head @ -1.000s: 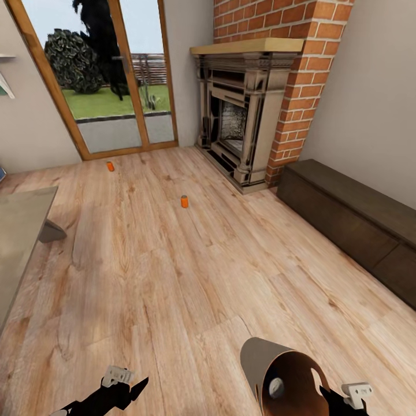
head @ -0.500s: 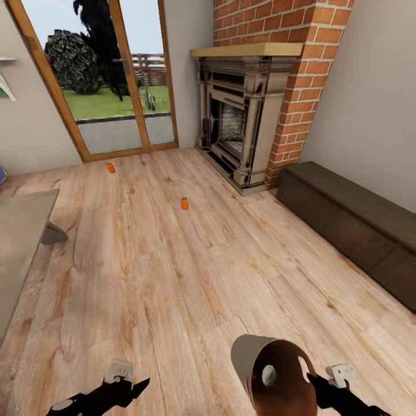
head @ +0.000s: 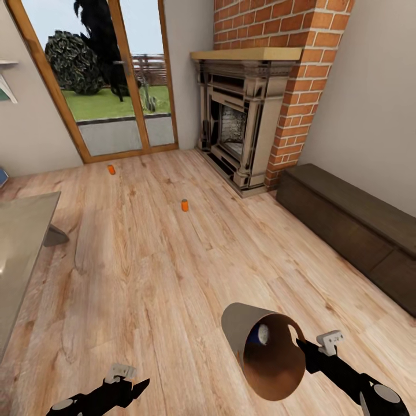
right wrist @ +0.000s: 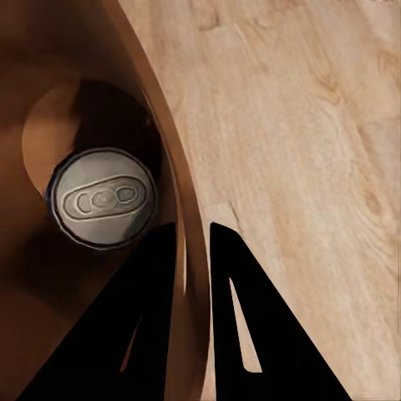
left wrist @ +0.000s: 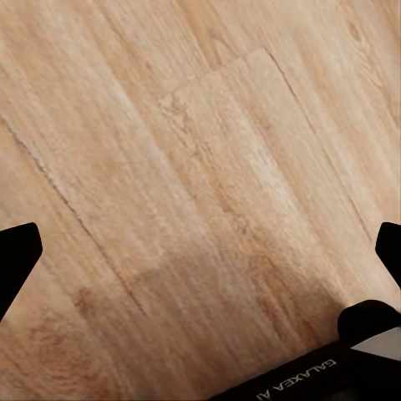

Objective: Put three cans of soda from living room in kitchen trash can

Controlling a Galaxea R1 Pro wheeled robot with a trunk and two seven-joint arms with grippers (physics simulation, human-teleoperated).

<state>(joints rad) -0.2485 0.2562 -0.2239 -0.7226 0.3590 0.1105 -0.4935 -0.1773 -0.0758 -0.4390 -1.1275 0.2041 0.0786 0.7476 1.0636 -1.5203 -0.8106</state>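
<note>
The head view takes in the living room: two orange soda cans stand upright on the plank floor point(head: 173, 277) well ahead of both pincers, the nearer can point(head: 184, 205) out in the open boards and the far can point(head: 111, 169) close to the wood-framed glass doors point(head: 98, 81), with a brick fireplace point(head: 242, 115) and a dark low bench point(head: 352, 225) off to the right arm's side and a table edge point(head: 23, 242) off to the left arm's side. The right wrist view adds what the head view barely hints at: inside the trash can point(head: 263, 346), tipped on its side with its brown mouth facing the camera, a third can point(right wrist: 104, 197) rests deep near the bottom, its silvery top with pull tab turned toward the pincer. The right gripper point(right wrist: 194, 242) has its two black fingers nearly closed, one inside and one outside the bin's wall point(right wrist: 180, 209), pinching the rim between them and carrying the bin clear of the floor. The left gripper point(head: 132, 386) hangs low over bare boards; in the left wrist view its dark fingertips point(left wrist: 18, 251) sit far apart at opposite edges, spread wide and holding nothing.
</note>
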